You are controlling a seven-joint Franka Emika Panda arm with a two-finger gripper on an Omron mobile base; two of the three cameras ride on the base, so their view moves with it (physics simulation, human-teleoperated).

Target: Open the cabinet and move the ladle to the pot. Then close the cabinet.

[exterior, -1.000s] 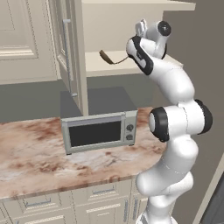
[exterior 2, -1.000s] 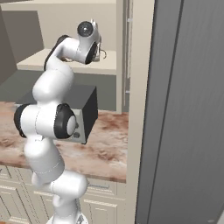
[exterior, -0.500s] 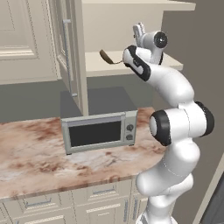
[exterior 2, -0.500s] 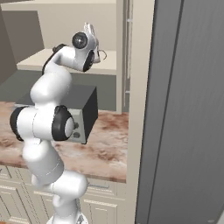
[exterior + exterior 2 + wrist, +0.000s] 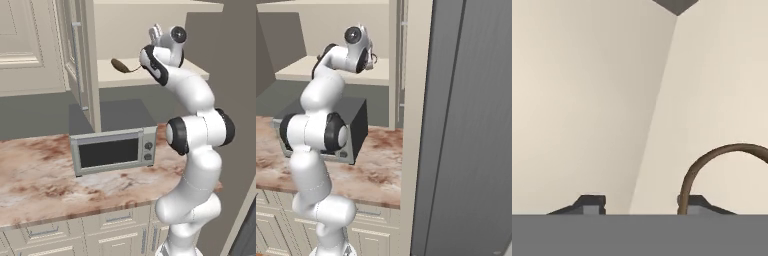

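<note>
The cabinet (image 5: 76, 55) hangs open, its door swung out to the left. On its lower shelf (image 5: 117, 79) lies the brown ladle (image 5: 120, 65), dark bowl to the left and thin handle running right. My gripper (image 5: 147, 63) is at the handle's right end, also seen at the gripper (image 5: 372, 58). In the hand view the gripper (image 5: 643, 206) has its fingertips apart, and the curved ladle handle (image 5: 712, 159) rises just inside the right fingertip (image 5: 698, 204). The other fingertip stands clear of it. The pot is out of view.
A grey microwave (image 5: 113, 150) sits on the marbled counter (image 5: 40, 187) beneath the cabinet. Cream drawers (image 5: 45, 232) run below. A tall grey panel (image 5: 471, 125) stands close on the right, and the cabinet's side post (image 5: 413, 100) is beside the arm.
The hand has moved in over the ladle's handle end and its fingers have drawn closer together. The ladle has shifted and turned slightly.
</note>
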